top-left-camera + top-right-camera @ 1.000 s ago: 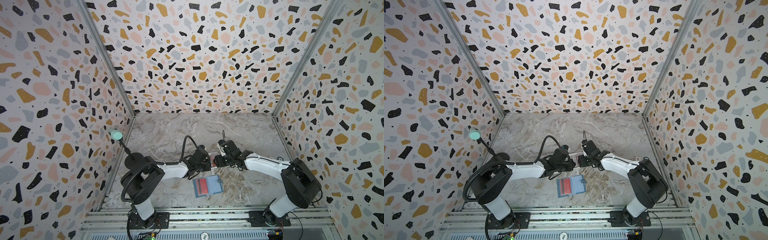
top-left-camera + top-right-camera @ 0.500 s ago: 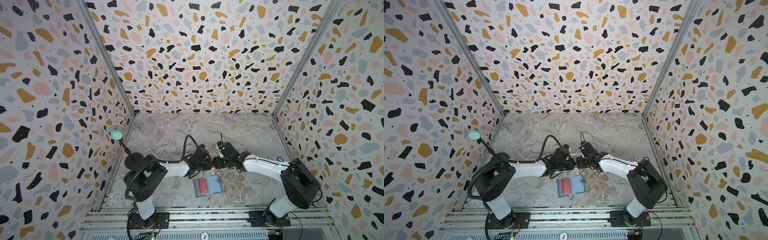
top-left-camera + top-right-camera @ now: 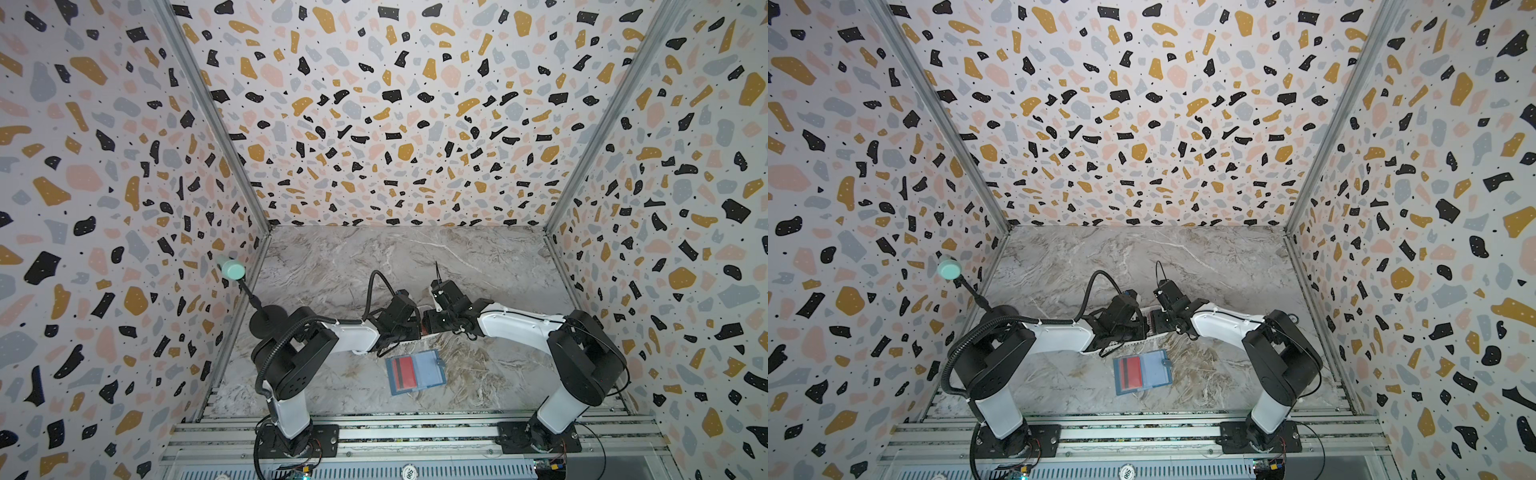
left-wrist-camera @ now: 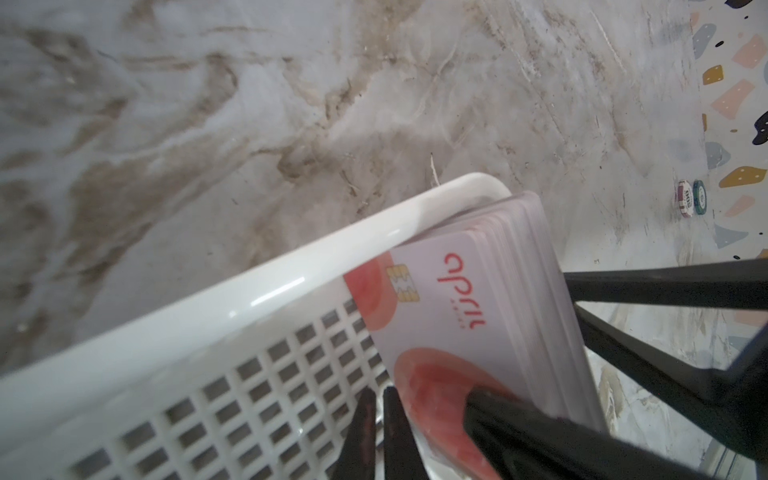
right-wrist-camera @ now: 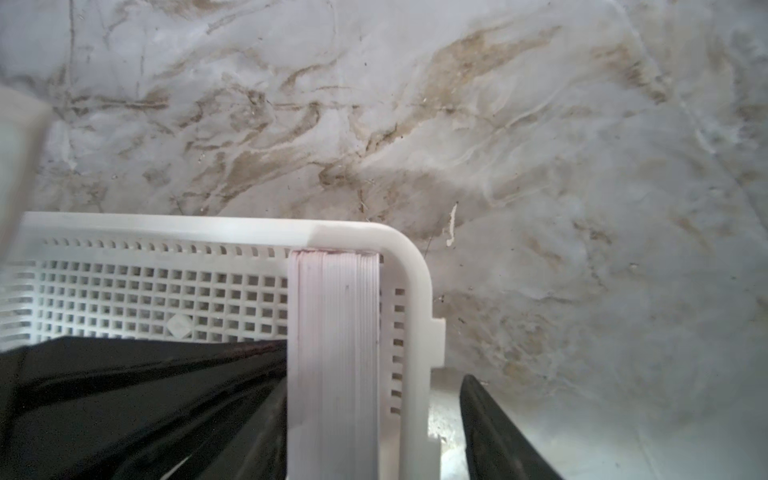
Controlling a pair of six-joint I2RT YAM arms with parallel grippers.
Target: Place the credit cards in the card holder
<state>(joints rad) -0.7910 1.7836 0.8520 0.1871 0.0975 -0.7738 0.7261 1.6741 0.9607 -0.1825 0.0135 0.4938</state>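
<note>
White basket (image 5: 208,226) holds cards (image 5: 332,332); right tool (image 5: 374,386) spread astride them, left tool (image 4: 379,399) clenched alongside

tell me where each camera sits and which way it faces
Top views: high at the front, looking down and back over the table; left arm and right arm show whole, holder between them.
Left wrist: on the left arm, looking past the shut left gripper into the basket at the cards.
Right wrist: on the right arm, looking past the open right gripper at the cards' edges.
Shared: both wrist views catch the basket's corner and the cards.
</note>
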